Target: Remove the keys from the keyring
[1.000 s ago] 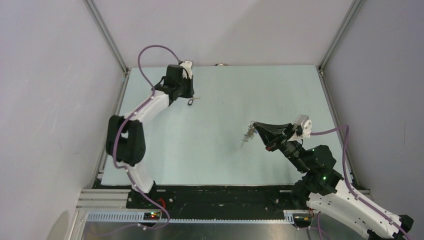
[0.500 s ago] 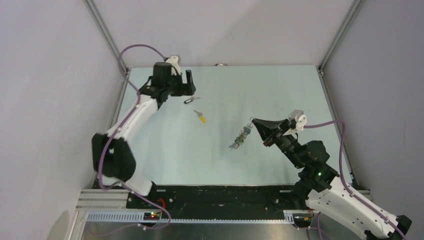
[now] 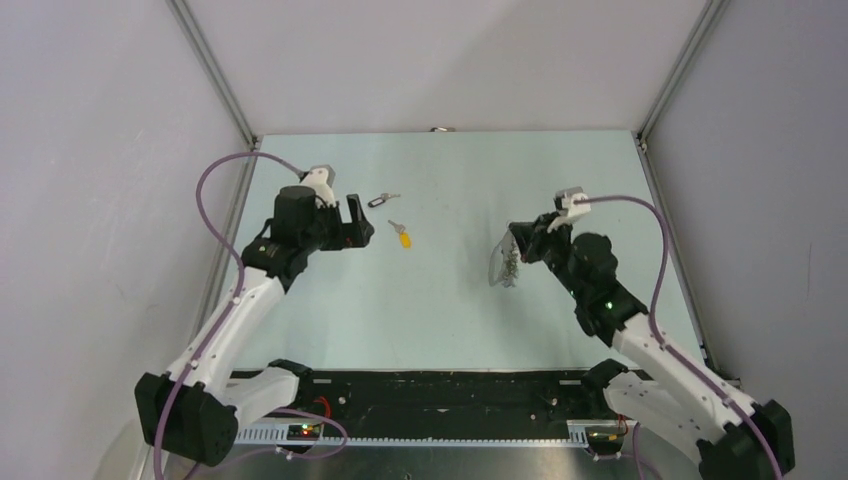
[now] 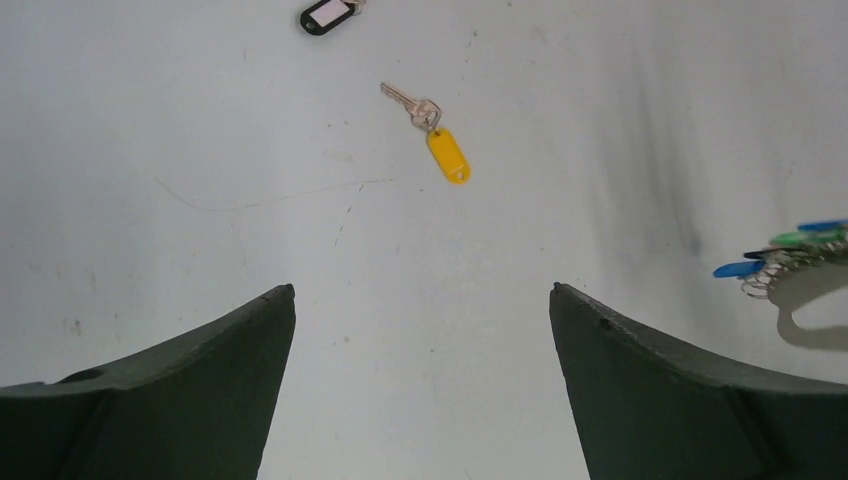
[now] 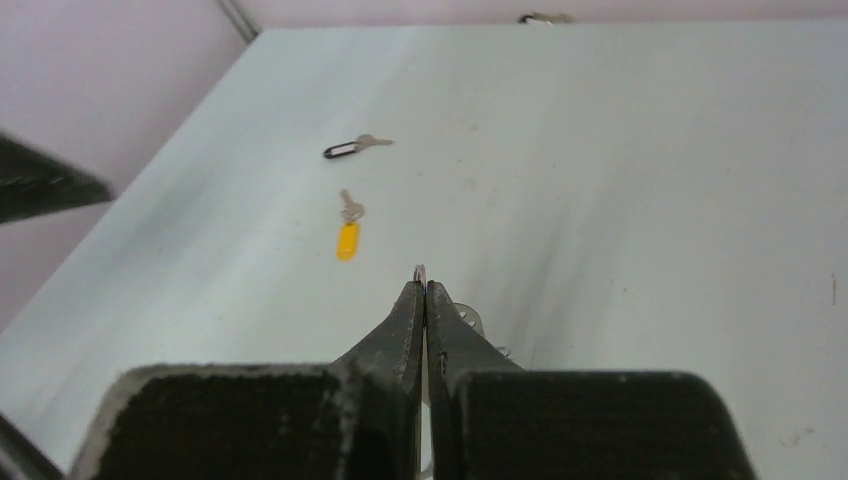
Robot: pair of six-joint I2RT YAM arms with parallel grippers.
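Pulled back from the far-left corner of the table (image 3: 450, 320), left claw (image 4: 422, 288) gapes empty; right claw (image 5: 421, 284) pinches the keyring (image 3: 497, 264), keys (image 4: 775, 258) dangling.

Pale green-white surface (image 3: 450, 320); yellow-tagged key (image 3: 402, 235) and black-tagged key (image 3: 380, 201), both silver; the grey keyring (image 3: 496, 262) carries keys (image 4: 775, 262) tagged blue and green.

Top external: overhead, distant, facing down.
Wrists: close behind left gripper (image 4: 421, 288) and right gripper (image 5: 421, 284).
Shared: yellow-tagged key (image 3: 403, 237), ahead of both.
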